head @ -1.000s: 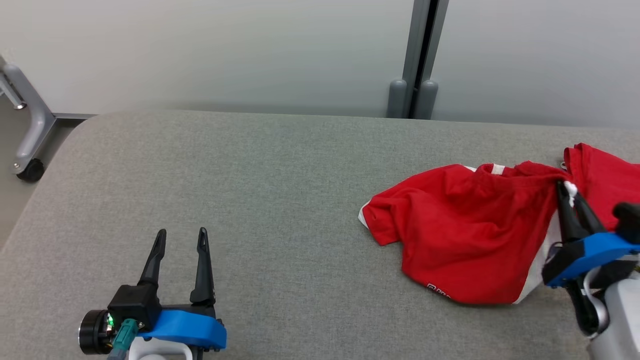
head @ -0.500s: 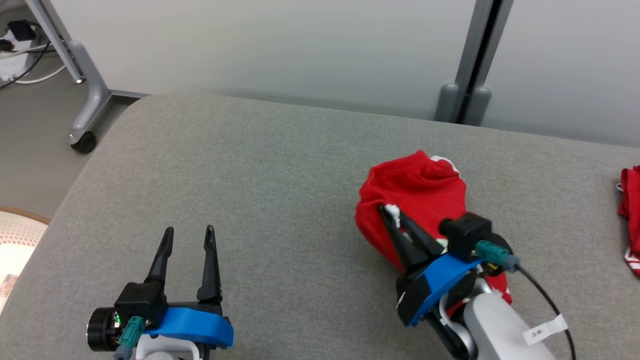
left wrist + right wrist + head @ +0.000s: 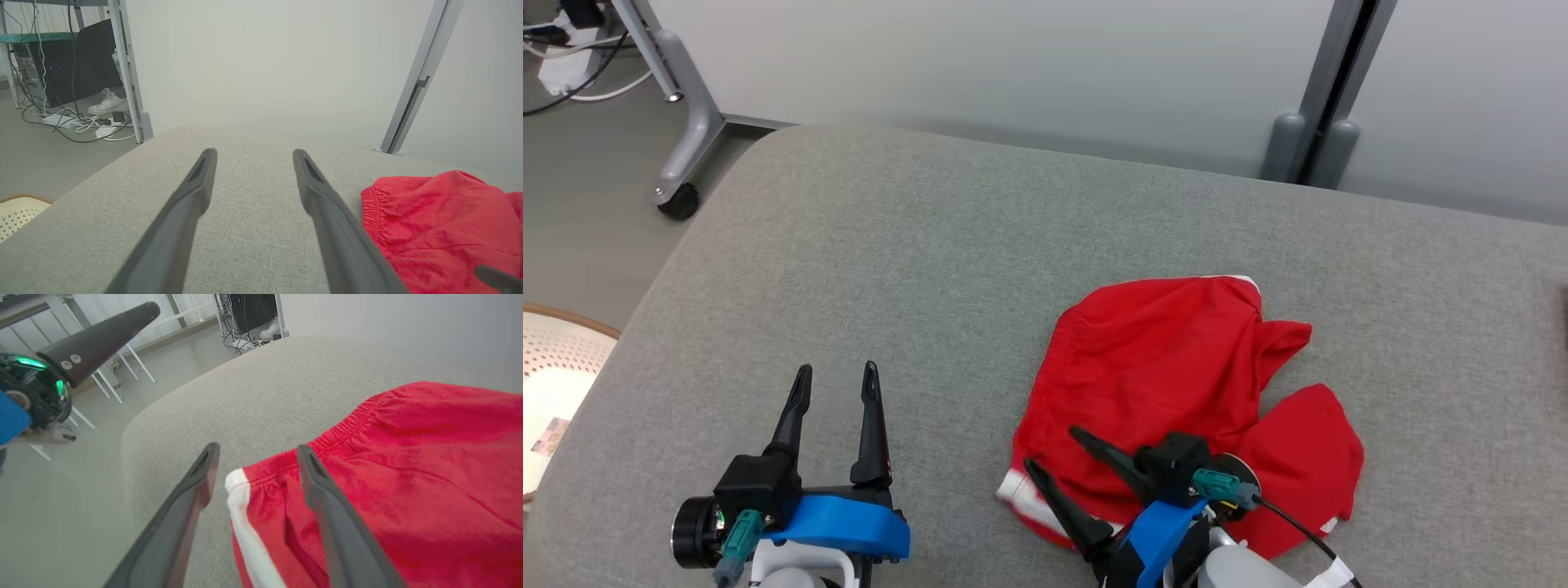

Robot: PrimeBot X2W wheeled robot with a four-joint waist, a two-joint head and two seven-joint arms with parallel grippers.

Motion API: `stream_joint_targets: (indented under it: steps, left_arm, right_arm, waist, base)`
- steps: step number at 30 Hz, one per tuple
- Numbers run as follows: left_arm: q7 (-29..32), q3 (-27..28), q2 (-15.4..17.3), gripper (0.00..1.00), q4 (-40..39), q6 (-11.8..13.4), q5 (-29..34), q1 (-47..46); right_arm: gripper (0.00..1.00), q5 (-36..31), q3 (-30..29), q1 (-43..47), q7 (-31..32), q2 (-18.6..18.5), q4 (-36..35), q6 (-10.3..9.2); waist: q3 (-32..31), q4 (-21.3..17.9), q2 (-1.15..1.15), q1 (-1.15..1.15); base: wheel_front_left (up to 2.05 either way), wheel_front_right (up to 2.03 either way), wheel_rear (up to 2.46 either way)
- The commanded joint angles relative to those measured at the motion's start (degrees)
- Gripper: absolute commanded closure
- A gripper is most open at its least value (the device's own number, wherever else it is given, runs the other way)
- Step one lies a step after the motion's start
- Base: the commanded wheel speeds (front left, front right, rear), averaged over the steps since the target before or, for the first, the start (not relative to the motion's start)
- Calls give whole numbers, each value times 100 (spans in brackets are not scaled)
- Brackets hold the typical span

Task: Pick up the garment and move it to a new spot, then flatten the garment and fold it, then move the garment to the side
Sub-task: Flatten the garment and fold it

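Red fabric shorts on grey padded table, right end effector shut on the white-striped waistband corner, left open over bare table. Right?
No: the right end effector is open, not gripping that corner of the red fabric shorts, per the right wrist view. Rest holds.

**Q:** How's this scene being covered?

**A:** The grey table [image 3: 931, 269] is looked down on from the head, with the pale wall [image 3: 972, 65] at the top. Both wrist views are taken low and close, skimming the tabletop. The left is aimed at the wall, the right at the table's rounded corner.

**Q:** Any overlap?

**A:** The red garment [image 3: 1160, 359] is caught in all three. The left gripper [image 3: 838, 367] is seen from head and right wrist.
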Motion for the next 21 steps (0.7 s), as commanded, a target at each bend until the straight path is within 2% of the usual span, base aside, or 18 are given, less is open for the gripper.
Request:
stream_joint_targets:
  steps: [1, 5, 10, 17, 21]
  left_arm:
    - [-24, 51, 7, 0, 5, 17, 46, 7]
    - [-24, 95, 4, 0, -1, 23, 59, 48]
    - [-24, 195, 39, 0, -40, 9, 93, 116]
    - [-24, 273, 67, 0, -114, -5, 122, 239]
    - [-24, 291, 59, 0, -135, -4, 131, 281]
  right_arm:
    - [0, 49, -9, -107, -83, -14, 61, 3]
    - [0, -7, -283, -247, -273, -12, 204, 3]
    - [0, -325, -1078, -210, -410, -89, 192, 3]
    - [0, -730, -2278, 364, -444, -518, -341, 4]
    - [0, -864, -2939, 804, -330, -634, -763, 4]
  waist:
    - [-24, -72, 0, 0]
    - [-80, -253, 0, 0]
    - [-155, -506, 0, 0]
    - [-212, -809, 0, 0]
    - [-212, -945, 0, 0]
  base:
    - [0, 0, 0]
    - [0, 0, 0]
    - [0, 0, 0]
    - [0, 0, 0]
    - [0, 0, 0]
